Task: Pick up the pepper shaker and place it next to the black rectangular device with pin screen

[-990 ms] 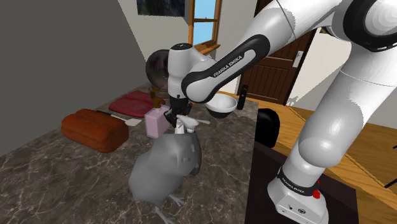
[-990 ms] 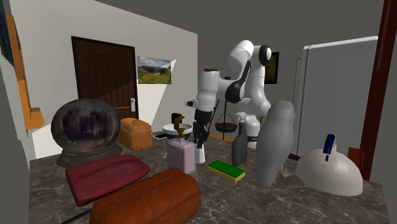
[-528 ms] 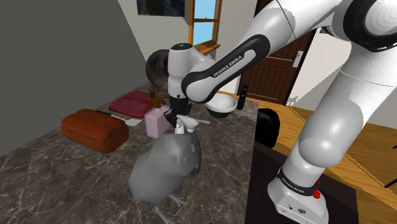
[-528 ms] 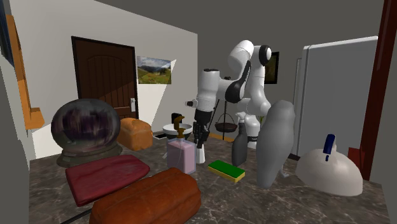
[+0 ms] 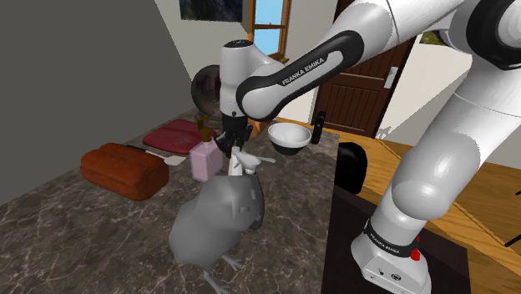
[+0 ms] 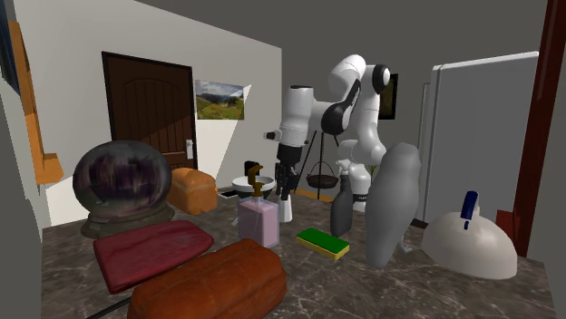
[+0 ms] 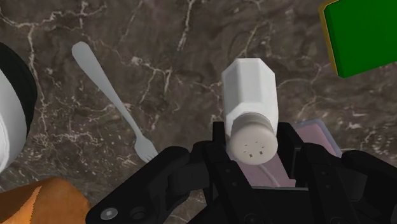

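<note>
The pepper shaker (image 7: 250, 105) is a white faceted bottle with a holed cap, and my gripper (image 7: 254, 149) is shut on it just below the cap. In the shoulder view the gripper (image 5: 233, 155) holds the shaker (image 5: 243, 165) upright, a little above the dark marble table (image 5: 100, 217), between a pink bottle (image 5: 203, 160) and a grey bird figure (image 5: 221, 215). From the second exterior view the shaker (image 6: 287, 208) hangs under the gripper (image 6: 284, 181). A slim black rectangular thing (image 5: 318, 127) stands upright past the bowl (image 5: 289, 138); I cannot make out a pin screen on it.
Below the hand lie a fork (image 7: 108, 95) and a green sponge (image 7: 362, 35). A red-brown loaf shape (image 5: 125, 169), a dark red cushion (image 5: 171, 134) and a glass globe (image 6: 121, 186) crowd the table. A white dome (image 6: 472, 243) sits at the second exterior view's right.
The arm has risen and carried the shaker a little upward, off the table. Everything else on the table stays where it was.
</note>
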`<action>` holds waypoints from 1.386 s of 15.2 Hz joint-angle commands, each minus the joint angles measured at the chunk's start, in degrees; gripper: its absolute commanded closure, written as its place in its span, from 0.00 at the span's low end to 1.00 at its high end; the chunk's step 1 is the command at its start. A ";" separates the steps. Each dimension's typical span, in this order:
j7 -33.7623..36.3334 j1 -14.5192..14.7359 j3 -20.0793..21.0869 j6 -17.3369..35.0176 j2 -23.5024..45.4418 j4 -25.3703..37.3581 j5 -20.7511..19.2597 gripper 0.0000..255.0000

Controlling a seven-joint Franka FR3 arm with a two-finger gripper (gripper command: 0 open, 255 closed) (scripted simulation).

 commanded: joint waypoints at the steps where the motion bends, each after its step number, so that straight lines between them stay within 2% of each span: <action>1: -0.56 0.06 -0.12 -1.46 -0.83 0.69 0.54 1.00; 21: -4.11 0.38 -1.12 -16.80 -5.94 11.39 3.38 1.00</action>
